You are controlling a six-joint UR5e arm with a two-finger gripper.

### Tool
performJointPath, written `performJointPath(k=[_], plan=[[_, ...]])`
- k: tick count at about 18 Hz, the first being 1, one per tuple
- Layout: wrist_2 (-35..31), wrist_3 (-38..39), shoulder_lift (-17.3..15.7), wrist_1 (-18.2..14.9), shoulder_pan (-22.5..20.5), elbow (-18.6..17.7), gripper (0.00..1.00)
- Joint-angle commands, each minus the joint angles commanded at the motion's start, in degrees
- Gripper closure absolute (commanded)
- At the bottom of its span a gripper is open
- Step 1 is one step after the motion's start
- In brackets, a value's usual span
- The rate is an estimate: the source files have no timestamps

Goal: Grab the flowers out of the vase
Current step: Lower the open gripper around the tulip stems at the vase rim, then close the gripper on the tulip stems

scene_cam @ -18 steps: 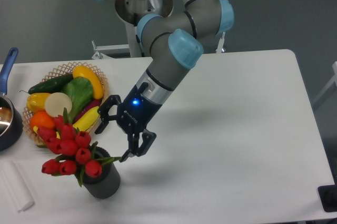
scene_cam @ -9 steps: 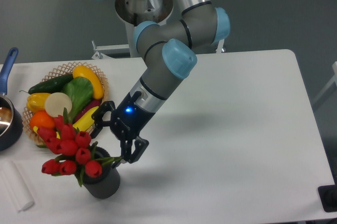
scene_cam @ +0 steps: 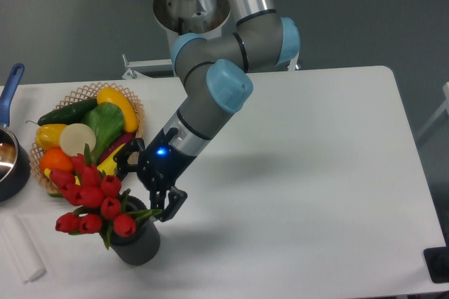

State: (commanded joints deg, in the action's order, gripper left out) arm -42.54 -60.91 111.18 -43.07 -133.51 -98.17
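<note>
Black two-finger gripper (scene_cam: 144,185): jaws spread, empty, angled beside bunch of red tulip flowers (scene_cam: 91,197), seemingly to straddle the stems; flowers stand in ribbed dark grey cylindrical vase (scene_cam: 138,243) on white worktop (scene_cam: 316,173)

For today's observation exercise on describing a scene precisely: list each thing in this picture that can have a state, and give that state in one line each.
flowers: standing in the vase, not yet lifted.
vase: upright on the table, holding the flowers.
gripper: jaws open, beside the flowers, just above the vase rim.
basket: full of toy fruit and vegetables.
pot: upright at the table's left edge, without a lid.
</note>
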Motion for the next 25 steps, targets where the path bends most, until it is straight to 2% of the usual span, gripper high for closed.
performJointPath(k=[8,11,15,16,17,20,23,25], plan=[[0.53,2.02,1.05,1.76,0.79,0.18,0.00],[0.62,2.11,2.19,4.83,1.50,0.26,0.00],[0.62,2.20,2.20,4.83,1.50,0.26,0.01],[0.62,2.98,2.20,4.83,1.50,0.44,0.12],[0.62,3.60,2.20,4.83,1.50,0.44,0.20],[0.70,3.69,1.93,4.92,1.50,0.53,0.31],[0.70,3.87,1.67,4.83,1.50,0.35,0.55],[0.70,3.87,1.58,4.83,1.50,0.44,0.61]])
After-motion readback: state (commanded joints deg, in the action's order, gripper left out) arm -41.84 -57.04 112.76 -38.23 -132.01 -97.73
